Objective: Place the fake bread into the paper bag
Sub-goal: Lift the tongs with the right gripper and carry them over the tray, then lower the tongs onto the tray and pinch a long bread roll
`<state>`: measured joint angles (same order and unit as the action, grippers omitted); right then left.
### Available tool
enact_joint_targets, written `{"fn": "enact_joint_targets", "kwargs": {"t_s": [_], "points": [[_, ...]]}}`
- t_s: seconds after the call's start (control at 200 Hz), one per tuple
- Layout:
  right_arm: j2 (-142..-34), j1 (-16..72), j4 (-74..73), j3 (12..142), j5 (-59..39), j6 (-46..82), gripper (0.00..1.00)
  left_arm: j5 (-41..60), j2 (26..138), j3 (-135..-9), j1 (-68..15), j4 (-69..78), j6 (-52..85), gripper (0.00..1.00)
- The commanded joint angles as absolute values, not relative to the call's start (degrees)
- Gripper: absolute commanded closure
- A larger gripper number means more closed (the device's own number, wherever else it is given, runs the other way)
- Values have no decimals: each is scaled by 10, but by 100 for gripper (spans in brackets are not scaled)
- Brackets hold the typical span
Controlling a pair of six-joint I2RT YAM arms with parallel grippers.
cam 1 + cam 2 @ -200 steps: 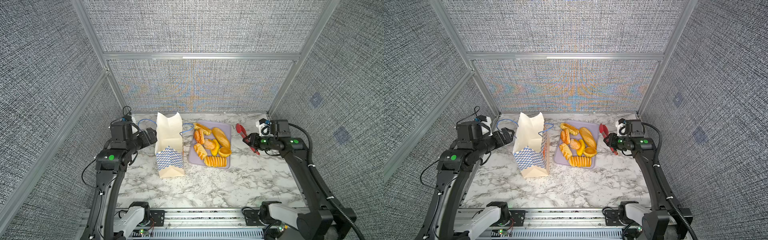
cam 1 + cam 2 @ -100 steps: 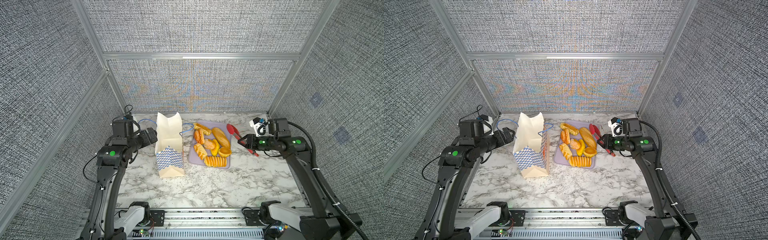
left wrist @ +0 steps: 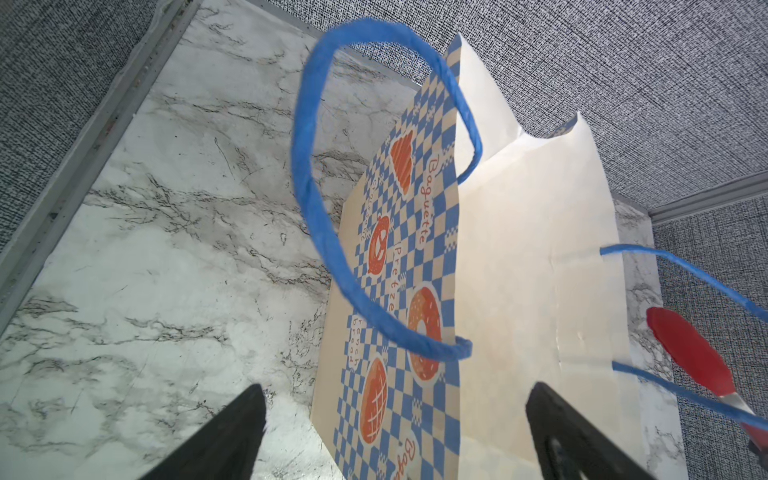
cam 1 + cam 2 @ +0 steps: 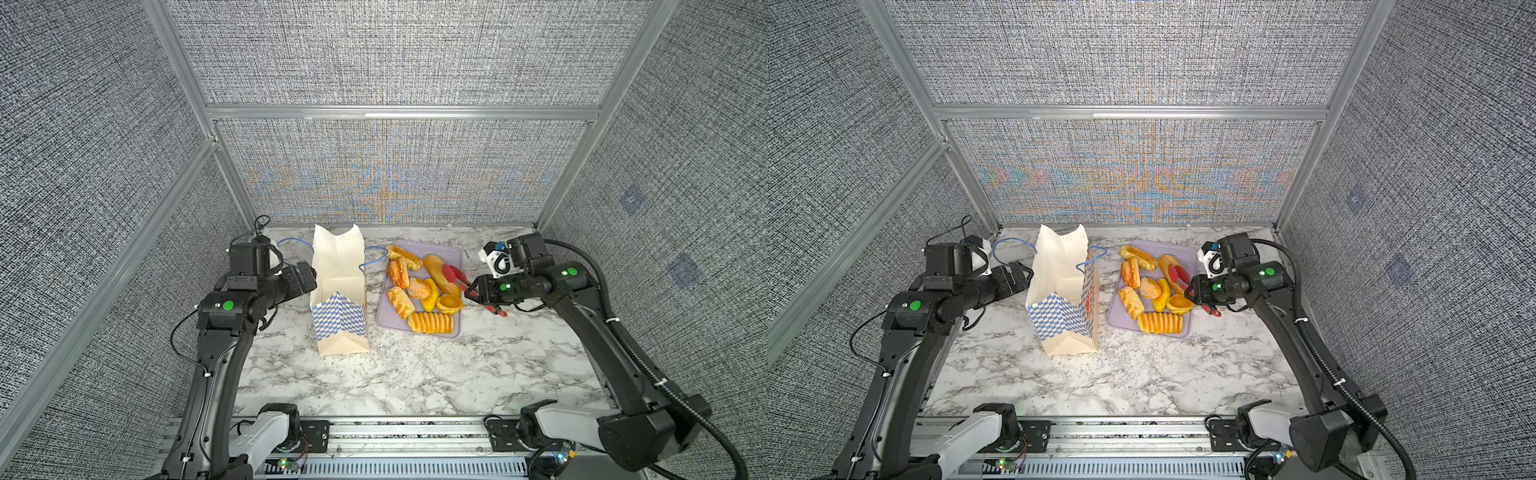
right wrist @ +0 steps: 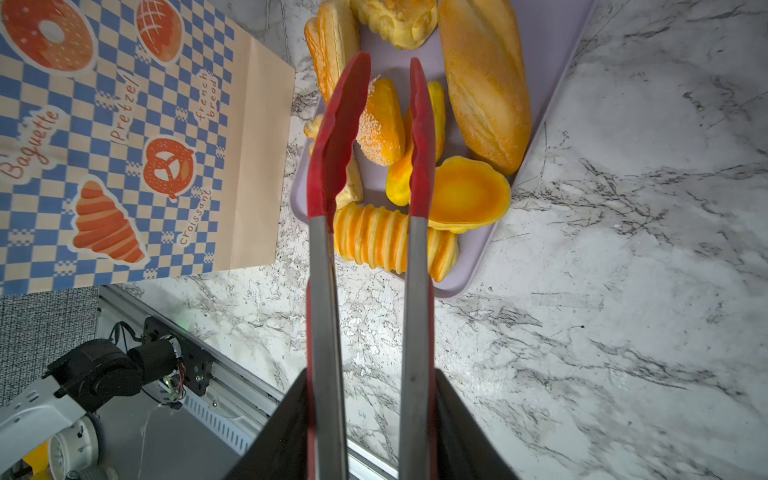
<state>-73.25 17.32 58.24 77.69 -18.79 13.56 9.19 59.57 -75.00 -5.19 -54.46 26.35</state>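
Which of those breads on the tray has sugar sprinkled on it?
The round bun at the centre of the tray: only its crust is speckled with white grains; the others show none.

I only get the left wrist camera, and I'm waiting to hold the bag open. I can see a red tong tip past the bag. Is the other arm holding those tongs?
Observer: Yes. In the right wrist view the right gripper is shut on the tongs.
Operator: Any bread in them?
Observer: No. In a top view their tips are apart above the tray, gripping nothing.
Operator: Where is the bread, then?
Observer: All the bread that shows lies on that tray, beside the bag.
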Motion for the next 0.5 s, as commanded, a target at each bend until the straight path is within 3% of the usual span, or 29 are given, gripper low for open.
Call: {"fn": "enact_joint_targets", "kwargs": {"t_s": [0.0, 0.285, 0.495], "points": [[-751, 190, 583, 792, -176, 128, 55, 108, 592, -740, -54, -533, 259, 1], [-832, 230, 567, 847, -180, 121, 52, 114, 608, -720, -65, -511, 259, 4], [-904, 239, 566, 906, -185, 105, 50, 118, 619, -708, -71, -489, 261, 17]]}}
